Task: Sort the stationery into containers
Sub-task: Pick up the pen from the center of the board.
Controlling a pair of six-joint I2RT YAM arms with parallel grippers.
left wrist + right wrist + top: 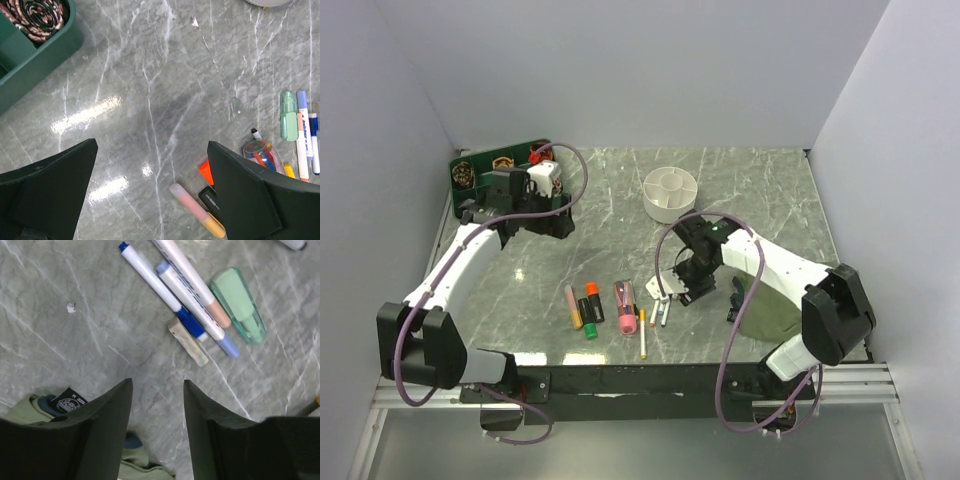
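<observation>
Right pincer (pixel 156 386) hung parted, empty, over worktop (pixel 75 340). White pens (pixel 165 295) lay at 12 o'clock in wrist view, untouched. Left pincer (pixel 152 145) gaped wide, idle. Bowl (pixel 670 193) sat at 12 o'clock in top view, well apart. Risk: jaws shut short of pens, pinch nothing, or snag pouch (pixel 30 412) at 8.

Top view: tray (pixel 483 156) part-covered by left arm (pixel 460 265), pouch (pixel 765 318) half hidden under right arm (pixel 780 265). Left wrist: bowl (pixel 265 2) cropped at far edge, black marker (pixel 209 196) part-masked by finger (pixel 245 195). Right wrist: white pen (pixel 185 270) cut off at frame edge.
</observation>
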